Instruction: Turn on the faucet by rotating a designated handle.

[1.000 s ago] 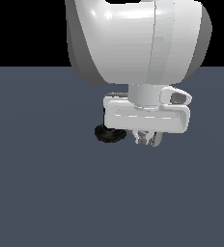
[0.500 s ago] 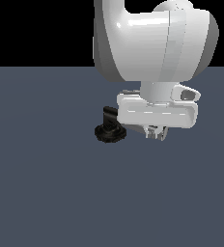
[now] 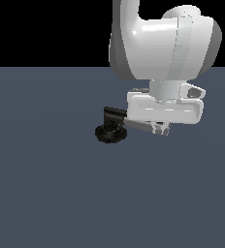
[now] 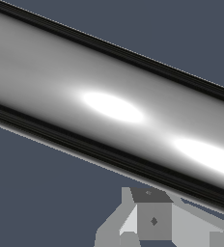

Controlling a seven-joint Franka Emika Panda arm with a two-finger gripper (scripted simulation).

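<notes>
The faucet [image 3: 110, 131] stands on the dark desk [image 3: 46, 193], its ribbed black base toward the exterior view's left of the arm, a short stem rising from it. The handle [image 3: 139, 126] sticks out from the stem's collar toward the exterior view's right and runs under the white claw [image 3: 162, 129], which sits low over its far end. In the wrist view the handle [image 4: 109, 106] fills the picture as a bright bar lying right across the lens, with one finger [image 4: 150, 219] showing beside it. Whether the claw is released or clenched I cannot tell; the fingertips are mostly hidden by its own body. The step in hand looks like the push on the handle, or the last closing-in before it. The next move calls for a steady sideways sweep around the stem, keeping contact so the finger does not slip off the smooth bar.
</notes>
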